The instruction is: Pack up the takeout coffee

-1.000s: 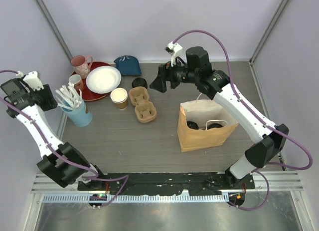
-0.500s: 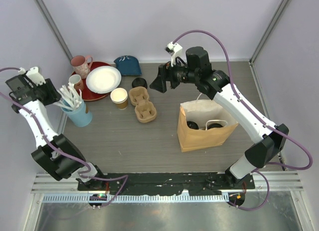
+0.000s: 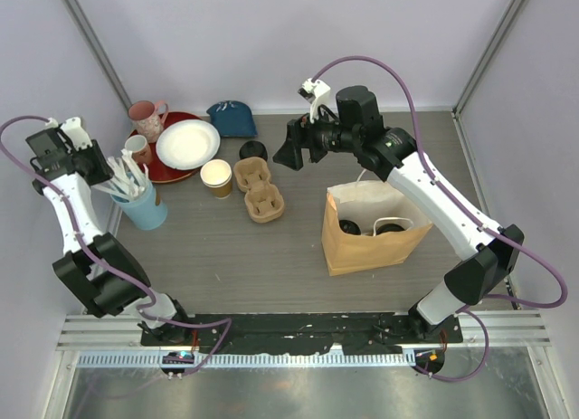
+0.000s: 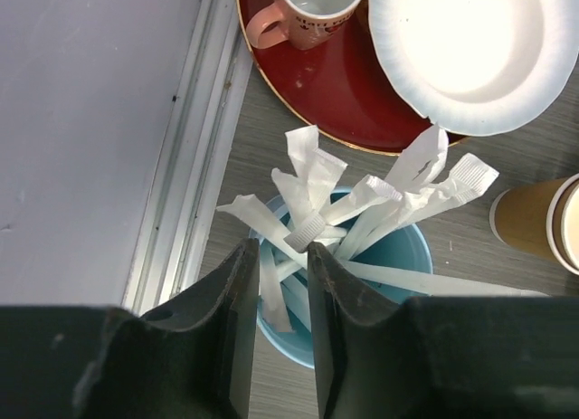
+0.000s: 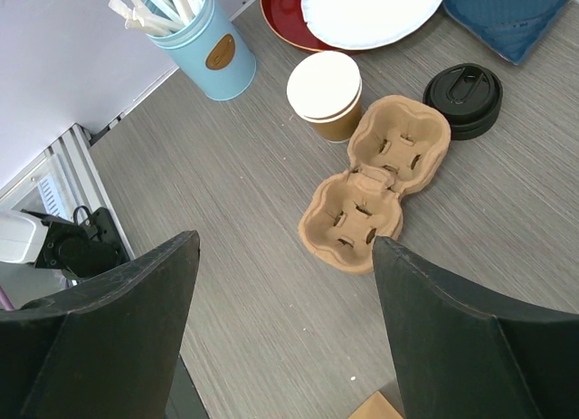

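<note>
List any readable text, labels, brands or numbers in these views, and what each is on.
Nothing is legible in any view.
Dark lettering under the rim of the pink ceramic mug: too blurred to read.
Oval brown label on the light-blue round tin: too small to read.
Faint dark print on one white paper straw wrapper in the tin: too small to read.

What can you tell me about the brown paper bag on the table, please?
The paper bag looks like tan kraft paper outside and white inside, with a thin pale handle at its rim. It stands upright with its top open on the grey table, to the right of the cardboard cup carrier and apart from it. Two black lids show inside, side by side. Nothing else touches it.
</note>
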Controlling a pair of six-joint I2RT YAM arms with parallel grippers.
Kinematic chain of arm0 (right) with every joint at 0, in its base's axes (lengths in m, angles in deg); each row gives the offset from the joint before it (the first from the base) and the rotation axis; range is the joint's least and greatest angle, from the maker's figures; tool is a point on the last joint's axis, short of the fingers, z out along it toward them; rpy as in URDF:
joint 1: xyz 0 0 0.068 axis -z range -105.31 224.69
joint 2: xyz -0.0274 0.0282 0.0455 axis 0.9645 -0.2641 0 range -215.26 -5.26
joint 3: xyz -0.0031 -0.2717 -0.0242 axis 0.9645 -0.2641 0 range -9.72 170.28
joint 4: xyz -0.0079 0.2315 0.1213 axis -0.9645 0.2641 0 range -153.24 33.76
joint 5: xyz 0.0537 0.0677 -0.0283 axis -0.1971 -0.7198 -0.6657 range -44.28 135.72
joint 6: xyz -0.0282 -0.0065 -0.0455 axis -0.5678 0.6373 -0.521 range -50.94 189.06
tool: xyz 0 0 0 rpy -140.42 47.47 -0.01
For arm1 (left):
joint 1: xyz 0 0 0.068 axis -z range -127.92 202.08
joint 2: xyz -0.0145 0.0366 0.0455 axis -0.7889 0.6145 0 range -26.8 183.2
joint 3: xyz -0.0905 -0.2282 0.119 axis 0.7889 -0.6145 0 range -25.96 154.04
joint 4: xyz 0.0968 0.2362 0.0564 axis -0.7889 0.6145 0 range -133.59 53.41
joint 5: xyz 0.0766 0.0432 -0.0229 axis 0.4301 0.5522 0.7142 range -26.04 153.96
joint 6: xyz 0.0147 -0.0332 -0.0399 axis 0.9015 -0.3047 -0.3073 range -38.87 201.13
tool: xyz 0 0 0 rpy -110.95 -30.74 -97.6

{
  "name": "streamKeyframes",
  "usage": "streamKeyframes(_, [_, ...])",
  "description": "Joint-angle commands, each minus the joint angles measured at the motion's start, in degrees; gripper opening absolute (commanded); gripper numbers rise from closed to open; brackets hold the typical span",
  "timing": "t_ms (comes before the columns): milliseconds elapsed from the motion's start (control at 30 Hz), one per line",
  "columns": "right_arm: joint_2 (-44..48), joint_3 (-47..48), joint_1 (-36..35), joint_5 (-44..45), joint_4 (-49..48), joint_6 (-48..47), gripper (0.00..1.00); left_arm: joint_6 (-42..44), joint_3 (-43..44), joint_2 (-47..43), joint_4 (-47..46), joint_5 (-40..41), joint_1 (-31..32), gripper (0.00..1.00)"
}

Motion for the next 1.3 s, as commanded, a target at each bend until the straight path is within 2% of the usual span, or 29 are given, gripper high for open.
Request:
streamKeyframes(0, [2.4, 0.6, -0.2, 0.7, -0.5, -1.2, 0.82, 0.6, -0.2, -1.3, -2.9, 0.4, 1.1, 0.22])
streamKeyframes(100, [3.0, 0.4, -0.3, 1.0, -0.2, -1.4, 0.82, 1.0, -0.2, -2.2, -1.9, 1.6, 1.5, 0.12])
streamKeyframes(267, [3.6, 0.1, -0.3, 1.5, 0.0, -1.8, 0.82, 3.7, -0.2, -5.7, 0.1, 3.7, 1.9, 0.08])
streamKeyframes(367, [3.3, 0.2, -0.3, 1.3, 0.0, -1.8, 0.82, 4.7, 1.4, -6.6, 2.7, 4.5, 2.0, 0.0])
streamKeyframes(800, [4.3, 0.3, -0.3, 1.0, 0.7, -2.1, 0.82, 5.2, 11.6, -7.8, 11.6, 3.3, 2.2, 0.0])
streamKeyframes(1267, [5.2, 0.2, -0.1, 1.4, 1.7, -2.9, 0.82, 7.1, 11.2, -5.8, 12.7, -1.8, 3.2, 0.0])
